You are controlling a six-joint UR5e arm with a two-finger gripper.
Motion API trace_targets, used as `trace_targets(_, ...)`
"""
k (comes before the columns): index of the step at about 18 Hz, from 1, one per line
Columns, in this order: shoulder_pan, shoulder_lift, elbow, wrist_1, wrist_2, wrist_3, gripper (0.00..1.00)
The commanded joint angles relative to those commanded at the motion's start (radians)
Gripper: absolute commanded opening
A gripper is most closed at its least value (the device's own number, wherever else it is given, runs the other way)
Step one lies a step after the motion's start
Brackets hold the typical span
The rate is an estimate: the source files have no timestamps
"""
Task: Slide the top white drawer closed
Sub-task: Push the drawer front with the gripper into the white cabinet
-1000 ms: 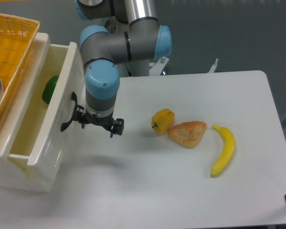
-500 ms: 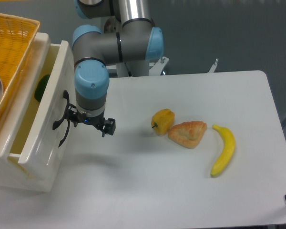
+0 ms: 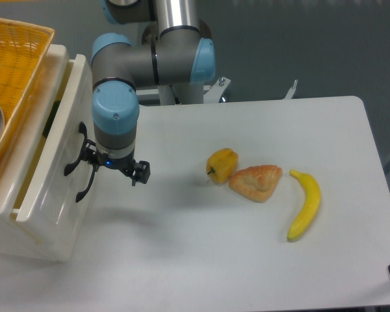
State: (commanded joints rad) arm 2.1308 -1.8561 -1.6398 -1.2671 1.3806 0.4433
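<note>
The top white drawer [image 3: 55,162] is moulded plastic with a smooth, glossy finish that picks up soft highlights along its front panel. Its curved handle [image 3: 75,162] is black and smooth, with a dull sheen. The basket [image 3: 16,71] on the cabinet is yellow woven wicker, rough and ribbed. The table [image 3: 247,260] has a matt, pale grey-white surface without visible grain. The arm [image 3: 146,62] combines brushed silver metal tubing with glossy light-blue plastic joint caps. The gripper [image 3: 114,169] is matt black. The banana [image 3: 305,203] and yellow pepper [image 3: 221,164] look smooth and slightly shiny; the pastry [image 3: 255,182] looks rougher, ridged and matt.
</note>
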Motion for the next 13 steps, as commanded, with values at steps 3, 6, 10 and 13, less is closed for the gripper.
trace_targets(3, -0.006, -0.002, 0.0, 0.0, 0.0, 0.0, 1.0)
trace_targets(6, -0.014, -0.003, 0.002, 0.002, 0.0, 0.002, 1.0)
trace_targets(10, -0.02, -0.005, 0.002, 0.002, 0.002, 0.002, 1.0)
trace_targets(13, -0.02, -0.011, 0.002, 0.002, 0.002, 0.005, 1.0)
